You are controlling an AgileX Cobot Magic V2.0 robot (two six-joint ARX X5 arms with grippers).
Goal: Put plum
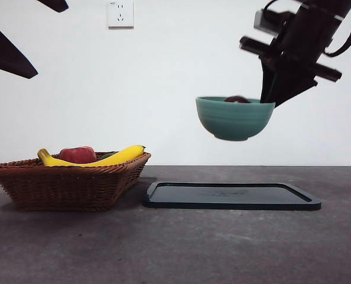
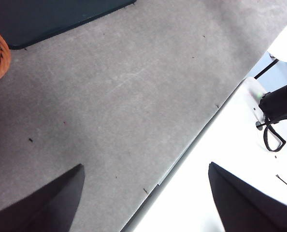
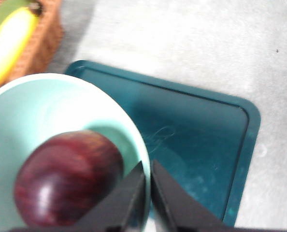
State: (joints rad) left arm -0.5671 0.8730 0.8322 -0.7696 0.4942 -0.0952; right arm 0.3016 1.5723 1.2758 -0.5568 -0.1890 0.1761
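Note:
The dark maroon plum [image 3: 68, 179] lies inside a teal bowl [image 1: 233, 118]; only its top [image 1: 237, 99] peeks over the rim in the front view. My right gripper [image 3: 147, 193] is shut on the bowl's rim [image 3: 139, 145] and holds the bowl in the air, well above the dark green tray [image 1: 231, 196]. In the front view this arm [image 1: 296, 56] comes down from the upper right. My left gripper [image 2: 146, 203] is open and holds nothing, hovering over bare grey table near its edge.
A wicker basket [image 1: 66, 183] stands at the left of the tray, holding a banana [image 1: 113, 158] and a red apple-like fruit [image 1: 78, 154]. A wall socket [image 1: 120, 13] is on the back wall. The table's edge [image 2: 196, 140] runs under the left gripper.

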